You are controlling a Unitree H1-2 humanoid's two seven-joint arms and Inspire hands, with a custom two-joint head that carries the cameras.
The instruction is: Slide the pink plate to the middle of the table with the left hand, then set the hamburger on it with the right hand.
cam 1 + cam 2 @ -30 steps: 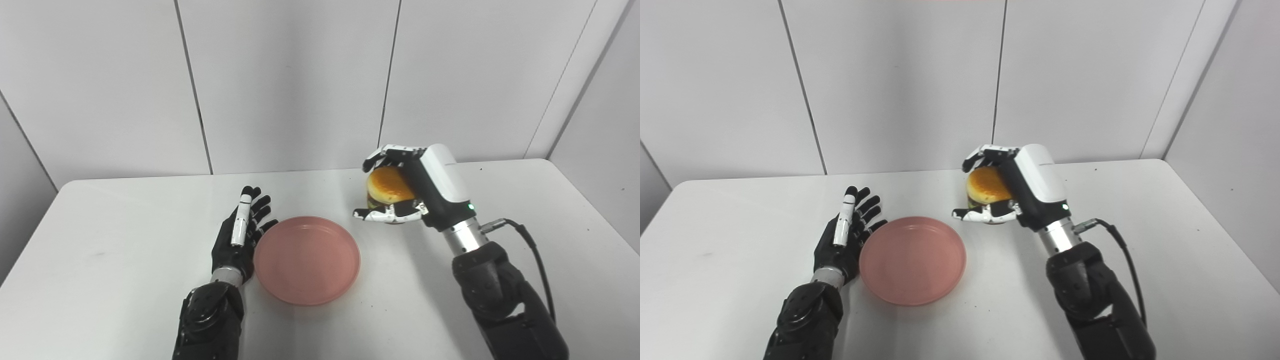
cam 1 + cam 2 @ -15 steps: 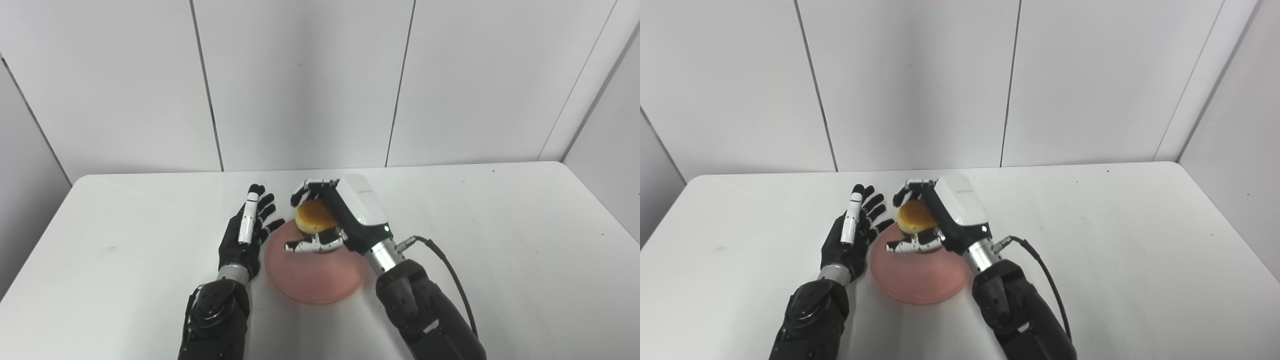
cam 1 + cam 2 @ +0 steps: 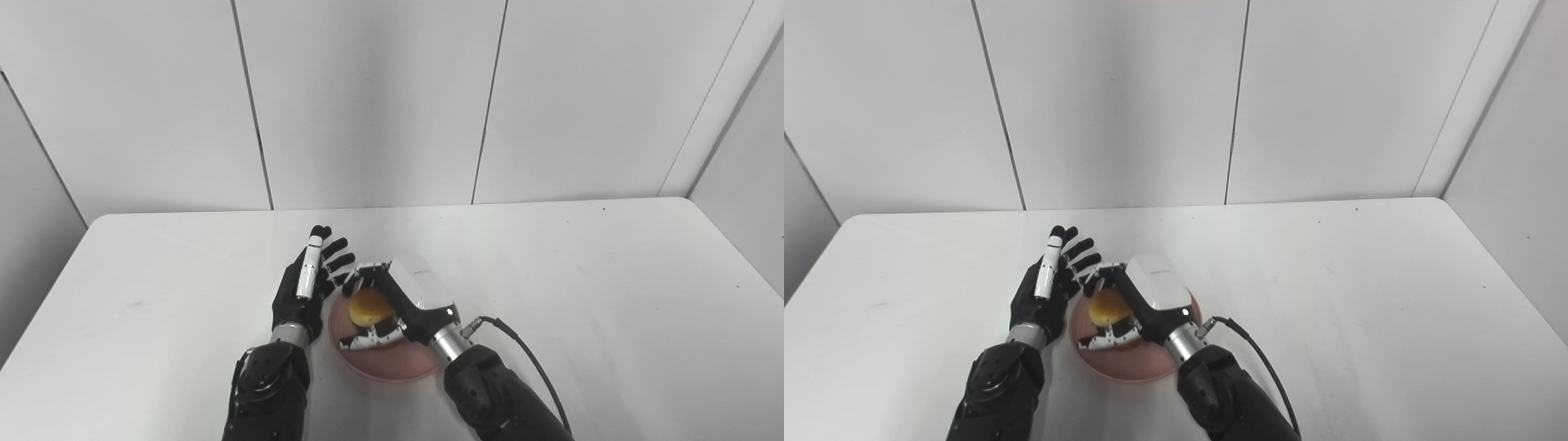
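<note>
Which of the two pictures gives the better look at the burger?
The left eye view, slightly: the burger shows between the right hand's fingers over the plate. The right eye view shows it much the same.

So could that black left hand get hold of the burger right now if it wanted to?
Probably not cleanly. The left hand is open right beside the pink plate, so it is close enough, but the right hand is wrapped around the hamburger, fingers above and below, blocking most ways in.
</note>
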